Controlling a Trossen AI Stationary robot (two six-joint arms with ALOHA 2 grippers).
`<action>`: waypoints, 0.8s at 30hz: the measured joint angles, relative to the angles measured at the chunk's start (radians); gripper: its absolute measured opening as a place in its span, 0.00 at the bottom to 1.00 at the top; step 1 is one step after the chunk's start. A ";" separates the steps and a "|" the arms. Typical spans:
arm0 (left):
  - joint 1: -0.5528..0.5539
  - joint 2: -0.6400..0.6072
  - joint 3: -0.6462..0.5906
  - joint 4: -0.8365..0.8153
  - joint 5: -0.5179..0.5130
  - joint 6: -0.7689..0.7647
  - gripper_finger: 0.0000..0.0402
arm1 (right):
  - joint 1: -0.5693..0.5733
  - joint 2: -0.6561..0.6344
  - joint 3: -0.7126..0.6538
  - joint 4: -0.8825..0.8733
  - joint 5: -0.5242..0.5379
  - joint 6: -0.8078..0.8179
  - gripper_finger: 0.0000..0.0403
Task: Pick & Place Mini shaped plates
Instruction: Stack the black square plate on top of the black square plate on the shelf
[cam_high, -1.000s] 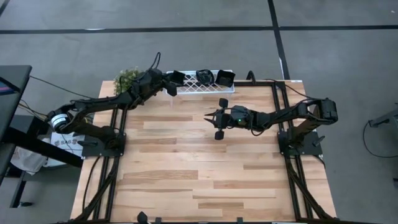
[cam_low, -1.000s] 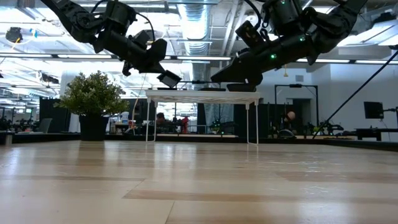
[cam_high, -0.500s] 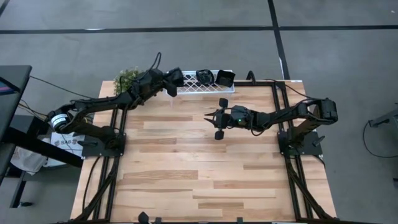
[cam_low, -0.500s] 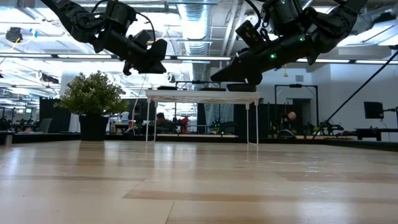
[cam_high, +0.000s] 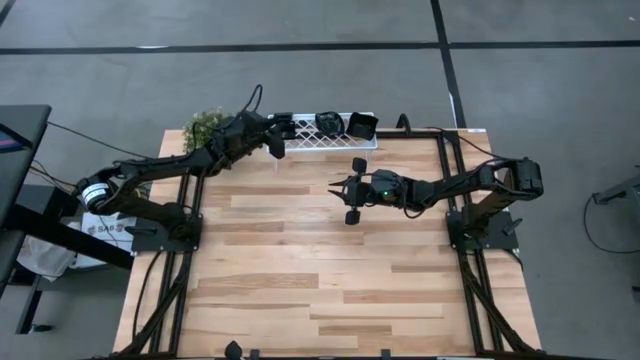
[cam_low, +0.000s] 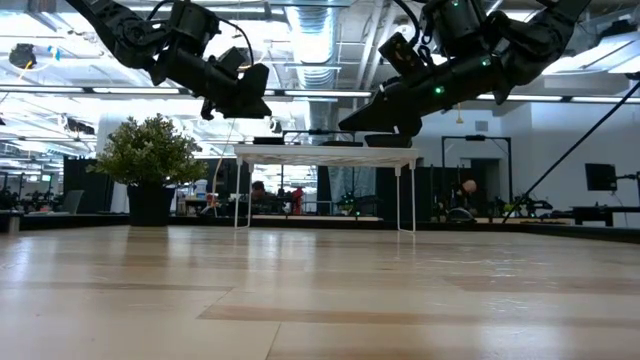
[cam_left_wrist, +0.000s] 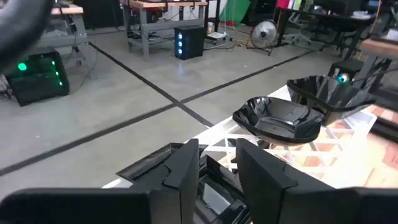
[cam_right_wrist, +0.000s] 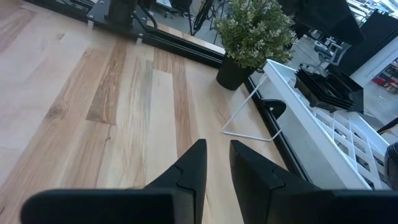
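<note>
The left arm is reaching over the far edge of the wooden table (cam_high: 300, 270), and the left gripper (cam_high: 272, 143) is hanging just above the near end of the white lattice rack (cam_high: 310, 140), beside the small potted plant (cam_high: 205, 125). Its fingers (cam_left_wrist: 186, 168) are standing a little apart, a narrow gap only, and nothing is sitting between them. Through the gap I am seeing only the rack and the dark dish below.

That dish is a square mini plate (cam_high: 286, 124), black and glossy. It is lying flat on the rack, just under and in front of the fingertips. Further along the rack two more plates are resting: a rounded plate (cam_high: 328, 121) in the middle, and past it a wavy-rimmed plate (cam_high: 362, 125) at the other end. In the left wrist view the rounded plate (cam_left_wrist: 277, 117) is sitting close behind the square plate (cam_left_wrist: 152, 165), with the wavy-rimmed plate (cam_left_wrist: 329, 93) behind it.

The right arm is waiting over the middle of the table, well apart from the rack. The right gripper (cam_high: 347, 190) is hovering in the air, and its fingers (cam_right_wrist: 189, 171) are also narrowly apart and holding nothing — bare wood is showing between them.
</note>
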 joint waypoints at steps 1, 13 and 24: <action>0.000 0.000 0.000 0.000 0.000 0.016 0.27 | 0.000 0.000 0.000 0.000 0.000 0.000 0.16; 0.023 0.000 0.195 -0.380 0.179 0.281 0.26 | -0.003 0.000 0.000 -0.001 0.000 -0.003 0.16; 0.118 0.002 0.397 -0.717 0.352 0.479 0.26 | -0.009 0.000 0.000 -0.029 0.000 -0.003 0.16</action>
